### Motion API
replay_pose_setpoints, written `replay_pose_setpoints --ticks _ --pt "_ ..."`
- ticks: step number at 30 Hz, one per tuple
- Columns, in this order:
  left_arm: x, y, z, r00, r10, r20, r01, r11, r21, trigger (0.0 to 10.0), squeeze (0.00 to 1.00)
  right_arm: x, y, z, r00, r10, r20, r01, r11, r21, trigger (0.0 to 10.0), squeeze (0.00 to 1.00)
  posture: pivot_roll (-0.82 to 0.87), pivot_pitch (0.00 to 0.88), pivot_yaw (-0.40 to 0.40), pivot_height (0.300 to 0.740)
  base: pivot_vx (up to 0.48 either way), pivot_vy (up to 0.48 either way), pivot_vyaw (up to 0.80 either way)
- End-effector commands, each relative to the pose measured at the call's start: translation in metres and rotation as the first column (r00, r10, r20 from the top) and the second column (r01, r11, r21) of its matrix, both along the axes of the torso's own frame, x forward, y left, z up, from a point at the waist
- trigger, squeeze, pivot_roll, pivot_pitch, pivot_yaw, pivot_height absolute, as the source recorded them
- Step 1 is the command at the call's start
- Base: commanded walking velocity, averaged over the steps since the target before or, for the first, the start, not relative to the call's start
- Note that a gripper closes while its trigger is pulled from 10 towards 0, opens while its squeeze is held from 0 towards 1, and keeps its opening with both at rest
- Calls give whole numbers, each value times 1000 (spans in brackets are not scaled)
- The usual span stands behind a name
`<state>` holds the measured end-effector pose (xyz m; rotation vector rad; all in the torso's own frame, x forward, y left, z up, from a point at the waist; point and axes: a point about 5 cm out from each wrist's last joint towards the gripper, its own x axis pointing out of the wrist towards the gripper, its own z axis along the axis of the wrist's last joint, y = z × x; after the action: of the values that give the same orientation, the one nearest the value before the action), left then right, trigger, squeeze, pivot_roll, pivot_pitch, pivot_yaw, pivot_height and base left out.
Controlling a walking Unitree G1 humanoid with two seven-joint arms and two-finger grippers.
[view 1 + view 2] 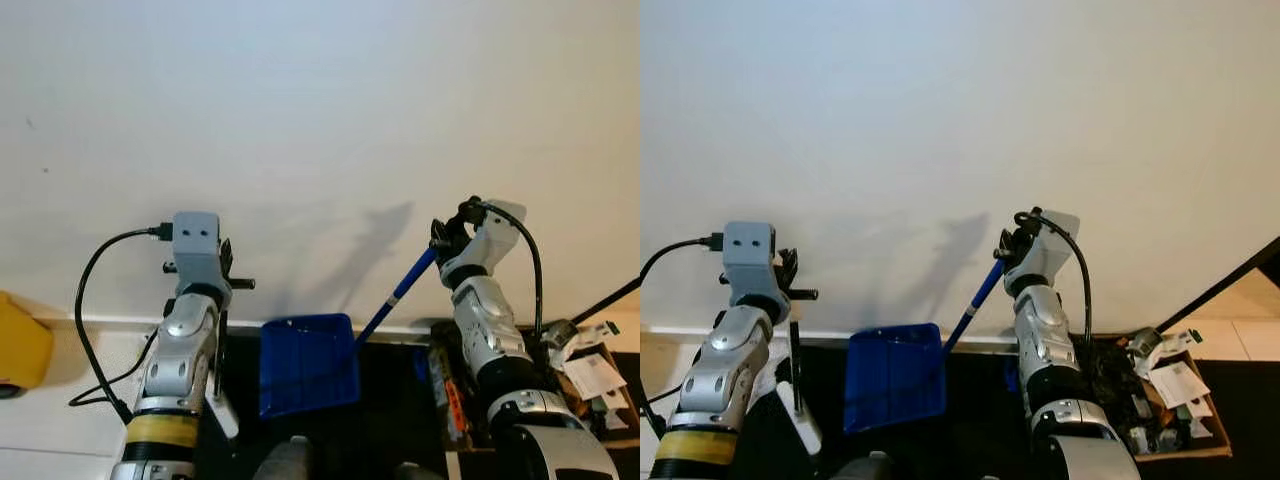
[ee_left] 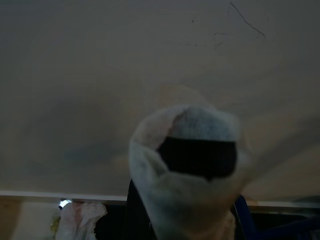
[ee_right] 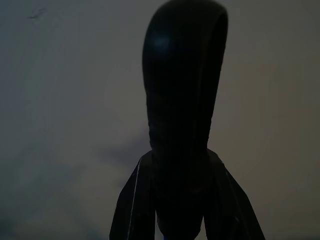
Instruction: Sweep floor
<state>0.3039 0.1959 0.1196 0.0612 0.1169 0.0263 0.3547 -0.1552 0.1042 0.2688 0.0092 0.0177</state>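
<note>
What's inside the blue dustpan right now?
The blue dustpan looks bare blue inside; no debris shows. Its lower edge is hidden by the robot's body, so that part can't be checked.

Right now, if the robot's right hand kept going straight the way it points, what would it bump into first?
Probably the pale wall. The right gripper points up toward it while holding the blue dustpan handle. How far off the wall stands is hard to judge.

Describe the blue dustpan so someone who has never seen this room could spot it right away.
Start at the big pale wall and drop to its white baseboard, where dark flooring begins. Between the robot's two raised arms stands the blue dustpan. It is a flat blue rectangle, with a thin blue handle slanting up to the right gripper.
</note>
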Motion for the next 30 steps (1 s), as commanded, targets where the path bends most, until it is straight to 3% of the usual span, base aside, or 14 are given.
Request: replay_pose_setpoints --ticks 1,9,16,20,26,30 --pt "-1 -2 -1 1000 -9 0 9 1000 16 10000 0 1 -3 6 999 -5 35 4 1000 20 10000 0 194 74 2 740 0 0 0" --pt "-2 -2 -2 1000 -11 -1 11 1000 20 10000 0 0 0 7 999 12 47 -12 1000 9 10000 0 193 72 1 740 0 0 0" --pt "-3 -2 -1 998 -42 37 41 999 19 10000 0 -3 1 4 998 35 53 -31 997 -74 10000 0 190 84 -3 740 0 0 0" --pt "-4 11 8 990 -117 74 115 993 36 10000 0 -11 -7 -5 999 43 31 -37 987 -156 10000 0 189 123 6 740 0 0 0" --pt "-6 21 14 976 -211 60 206 975 81 10000 0 -19 -24 -12 1000 3 9 -1 983 -182 10000 0 185 162 14 740 0 0 0" --pt "-11 31 18 949 -312 48 303 942 144 10000 0 -25 -34 -27 996 -79 -35 70 977 -201 10000 0 183 213 45 740 0 0 0"
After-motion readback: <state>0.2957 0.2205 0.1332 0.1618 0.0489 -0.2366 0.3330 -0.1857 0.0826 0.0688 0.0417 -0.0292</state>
